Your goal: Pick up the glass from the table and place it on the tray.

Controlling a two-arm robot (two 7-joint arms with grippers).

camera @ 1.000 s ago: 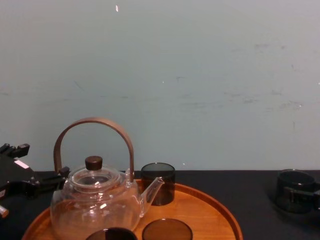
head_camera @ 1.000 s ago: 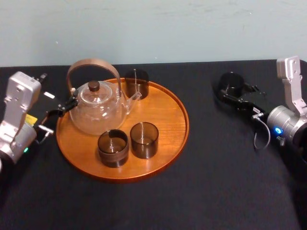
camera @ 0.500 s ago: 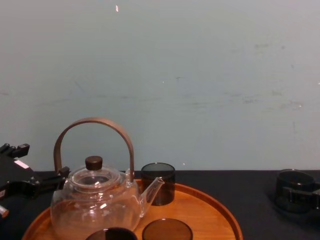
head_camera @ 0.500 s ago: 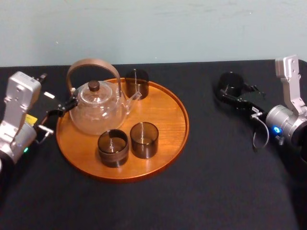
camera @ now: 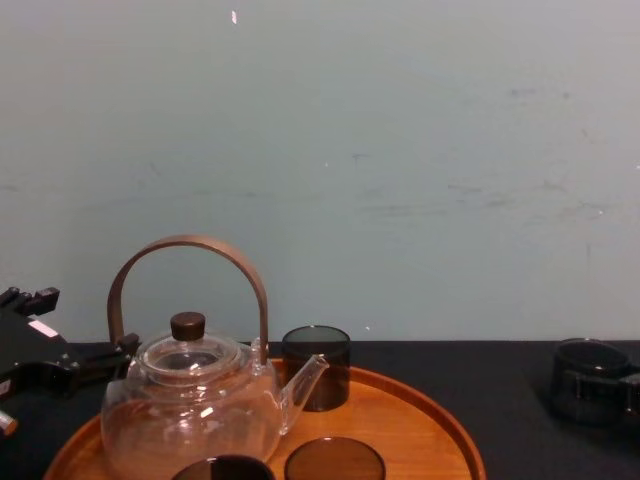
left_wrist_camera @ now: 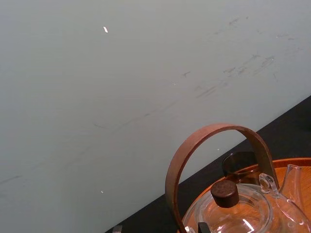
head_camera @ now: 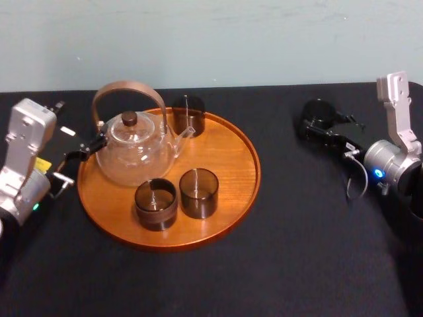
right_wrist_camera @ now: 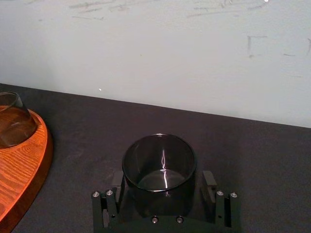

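My right claw [right_wrist_camera: 163, 182] is open around the glass [right_wrist_camera: 159, 155], one finger on each side of its dark, smoky wall. The glass stands upright with its mouth open to the top. It is at the far right of the black tabletop [head_camera: 297, 231], near the back edge and well apart from the tray [head_camera: 231, 158]. The glass rests on the tabletop.

The round wooden tray sits left of centre. On it stands a clear teapot [head_camera: 135, 152] with a curved brown handle. One dark tumbler [head_camera: 188, 113] is at the back, just beside the spout. Two more tumblers [head_camera: 156, 203] [head_camera: 198, 193] stand side by side at the front. The right edge of the tray is bare wood.

My left claw [head_camera: 82, 152] is parked at the tray's left rim, just beside the teapot's handle. It is spread open.
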